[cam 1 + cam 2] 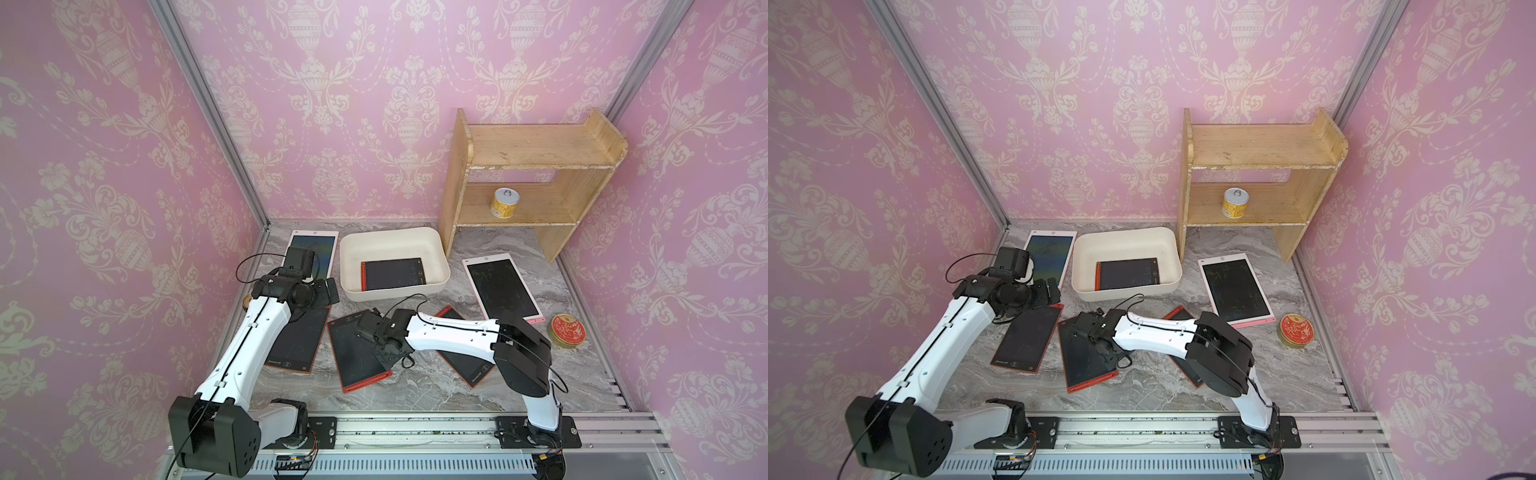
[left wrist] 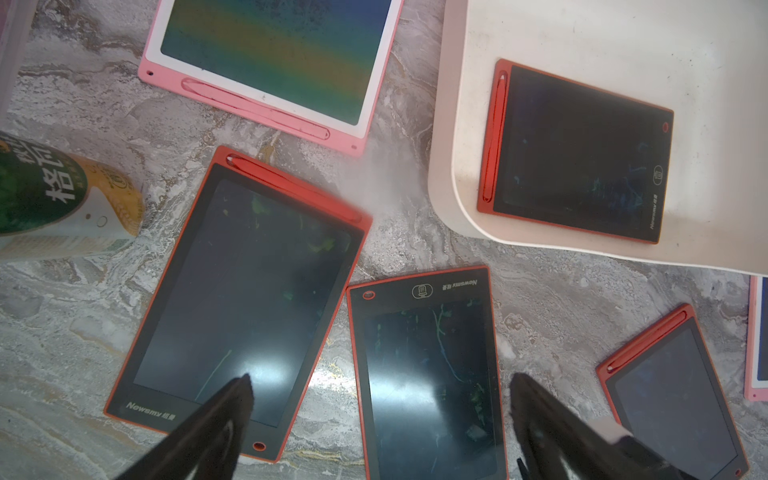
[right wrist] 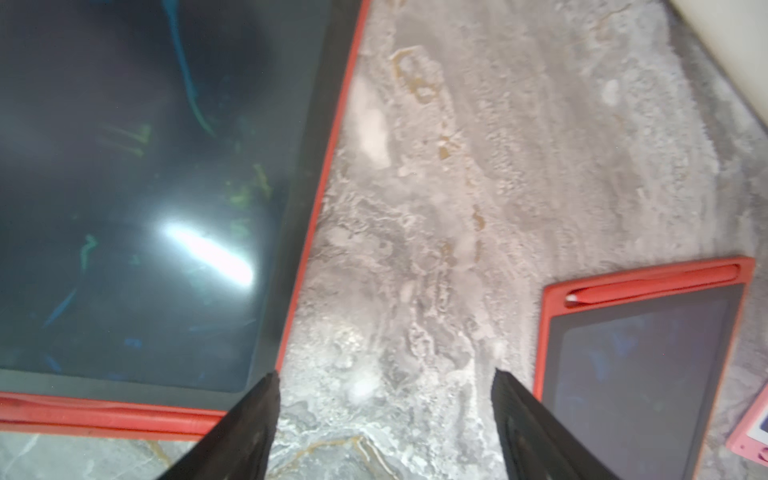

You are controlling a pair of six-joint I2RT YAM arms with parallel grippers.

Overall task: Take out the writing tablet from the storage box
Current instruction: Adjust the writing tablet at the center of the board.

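We are seeing the right gripper (image 3: 384,376) hanging low over the grey marble-patterned table (image 3: 436,208), jaws spread wide and gripping nothing. One of its fingertips (image 3: 259,403) is overlapping the corner of the middle red-framed tablet (image 3: 145,187), which is lying flat near the table's front edge. A second red-framed tablet (image 3: 640,374) is lying near it toward the right edge.

The left gripper (image 2: 381,378) is hovering higher, likewise released and empty, above a third red-framed tablet (image 2: 237,291) toward the left edge.

Beyond both grippers, the small red-framed, black-screened writing tablet (image 1: 392,274) is lying flat on the floor of the off-white rounded plastic storage box (image 1: 374,293), with a red stylus clipped along one edge. The box is standing midway along the table's back edge, apart from both grippers.

One pink-framed tablet (image 1: 311,249) is lying by the back left corner, and another pink-framed tablet (image 1: 503,286) toward the right edge. A two-tier wooden shelf (image 1: 536,166) is occupying the back right corner, with a yellow can (image 1: 504,202) standing upright on its lower tier. A round red-and-gold tin (image 1: 568,330) is sitting by the right edge, and a green-and-yellow can (image 2: 62,199) by the left edge.
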